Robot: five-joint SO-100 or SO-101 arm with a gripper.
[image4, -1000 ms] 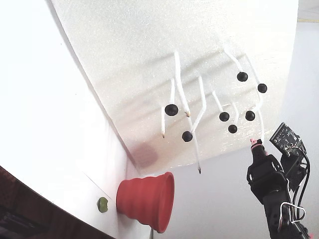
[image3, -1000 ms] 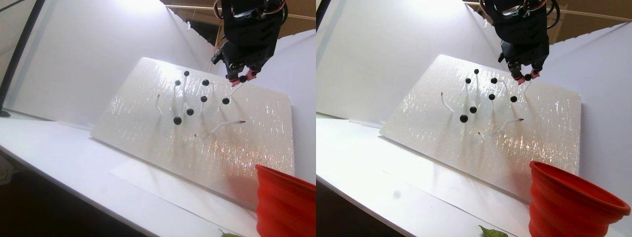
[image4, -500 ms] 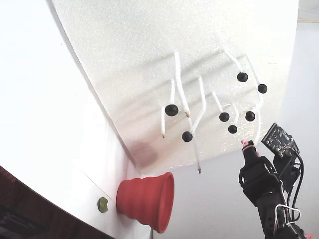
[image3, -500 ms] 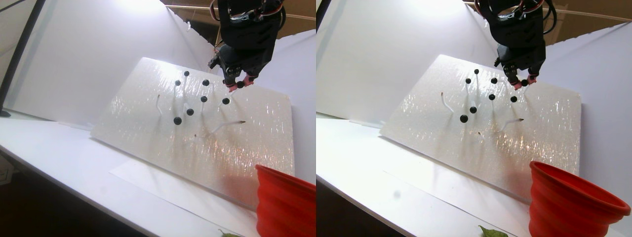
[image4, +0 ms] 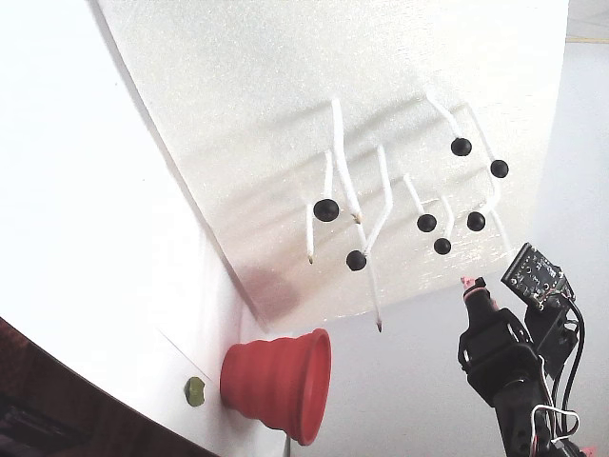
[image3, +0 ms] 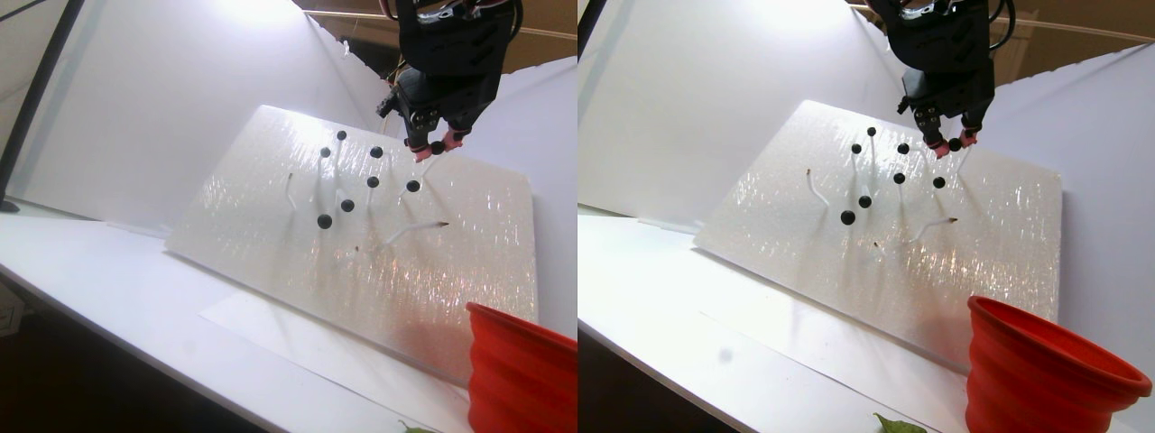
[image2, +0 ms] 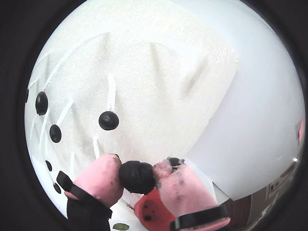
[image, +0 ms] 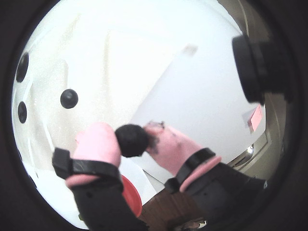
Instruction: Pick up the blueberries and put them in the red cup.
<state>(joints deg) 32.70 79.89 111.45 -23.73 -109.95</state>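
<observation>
— Where is the small glossy black blueberry point(image: 132, 140)?
— Pinched between the pink pads of the black two-finger gripper point(image2: 139, 177), above the white foam board point(image3: 361, 253).
— And the ridged red plastic cup point(image4: 281, 381)?
— Well apart, below the board's edge.

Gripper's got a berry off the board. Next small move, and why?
Probably carry it toward the red cup and release above the rim. The gripper is shut on one blueberry, and in the stereo pair view the cup stands low, away from the foam board.
</observation>
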